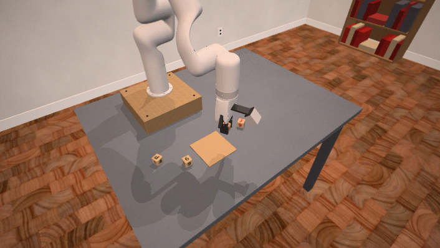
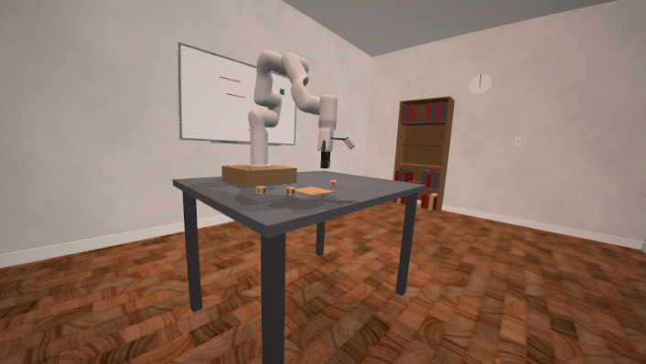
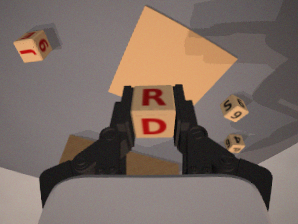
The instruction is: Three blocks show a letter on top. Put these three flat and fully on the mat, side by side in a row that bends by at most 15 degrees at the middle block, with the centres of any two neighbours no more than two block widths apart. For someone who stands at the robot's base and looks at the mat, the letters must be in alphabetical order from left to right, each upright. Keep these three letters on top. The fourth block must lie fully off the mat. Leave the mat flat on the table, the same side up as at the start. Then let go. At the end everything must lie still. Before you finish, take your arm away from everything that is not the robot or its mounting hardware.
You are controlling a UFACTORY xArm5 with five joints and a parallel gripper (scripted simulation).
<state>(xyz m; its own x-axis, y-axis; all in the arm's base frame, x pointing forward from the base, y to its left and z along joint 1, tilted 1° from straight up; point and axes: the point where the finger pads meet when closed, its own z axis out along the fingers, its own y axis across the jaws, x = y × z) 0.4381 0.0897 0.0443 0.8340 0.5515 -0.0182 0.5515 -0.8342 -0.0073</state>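
Observation:
My gripper is shut on a wooden block with a red R and a red D on the two faces in the wrist view. It holds it above the table, off the mat's robot side. The flat orange mat bears no block. A block with red marks stands on the table off the mat. A block with black marks stands near the mat's other side, and another black-marked block farther out.
The robot's wooden base stands on the grey table. The arm's shadow falls across the table and part of the mat. The table's front edge lies beyond the mat.

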